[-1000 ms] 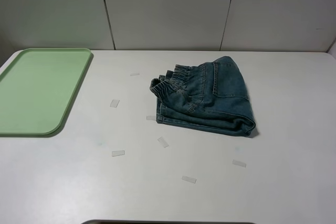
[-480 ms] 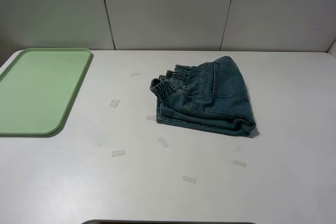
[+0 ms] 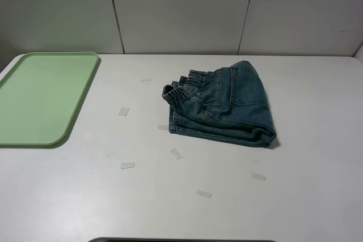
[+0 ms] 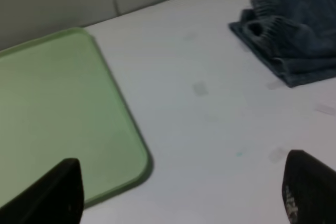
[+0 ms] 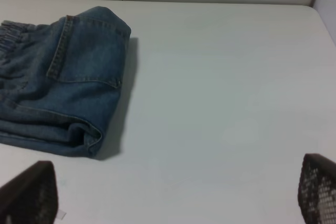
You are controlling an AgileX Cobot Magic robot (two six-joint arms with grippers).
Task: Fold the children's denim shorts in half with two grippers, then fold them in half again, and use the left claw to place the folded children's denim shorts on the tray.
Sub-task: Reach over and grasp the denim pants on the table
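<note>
Shows children's denim shorts [image 3: 222, 105] lying folded just right of centre on a table [image 3: 317, 140], with the tray [image 3: 39, 97] at far left, well apart. Shows left gripper [image 4: 184, 192] and right gripper [image 5: 173, 192] spread wide, holding nothing.

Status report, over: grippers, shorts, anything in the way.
Left gripper open, holding nothing. Right gripper open, holding nothing. Denim shorts lie folded on table, apart from tray. Only flat tape strips between them.
</note>
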